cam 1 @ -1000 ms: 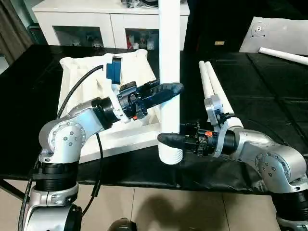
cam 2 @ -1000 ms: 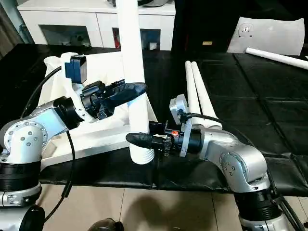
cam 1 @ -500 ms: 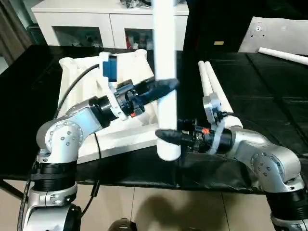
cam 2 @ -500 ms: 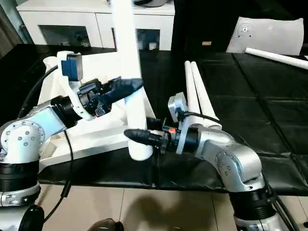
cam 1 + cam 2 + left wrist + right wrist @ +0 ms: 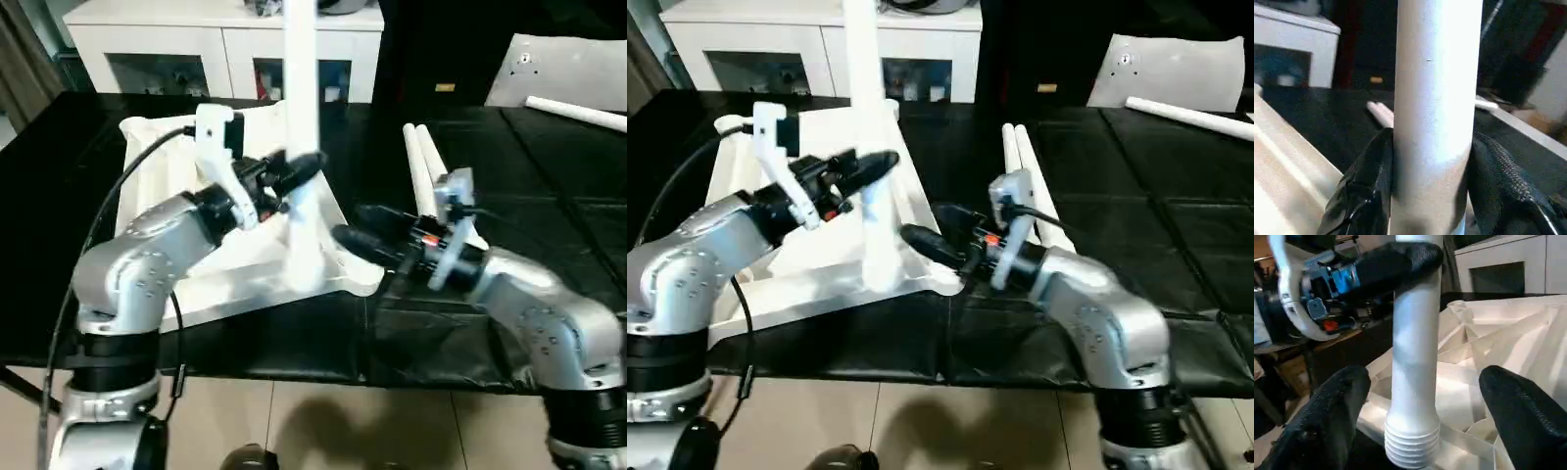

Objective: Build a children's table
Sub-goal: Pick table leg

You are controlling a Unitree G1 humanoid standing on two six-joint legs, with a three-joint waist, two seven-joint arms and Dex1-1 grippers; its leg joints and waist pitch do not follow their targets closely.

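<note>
One leg (image 5: 302,186) stands nearly upright in the middle of the work, and the coming move turns on how its threaded foot lines up with a corner socket of the overturned table top (image 5: 171,186). Furthest left lies that white top, ribs upward, on the black tabletop (image 5: 549,166). Next comes the left gripper (image 5: 294,168), reaching across from the robot's left with its jaws clamped on the leg's shaft partway up; in the left wrist view the black fingers (image 5: 1366,196) press on either side of the white tube. The long axis of the leg runs up and down, threads at the bottom, just above or at the near right corner of the top; whether the threads have entered a socket I cannot tell. To the right, the right gripper (image 5: 1415,416) has its jaws spread wide, their tips short of the threaded end. Further right, two spare legs (image 5: 426,171) lie side by side. Judged from this, the left arm carries the leg and must steer it.
</note>
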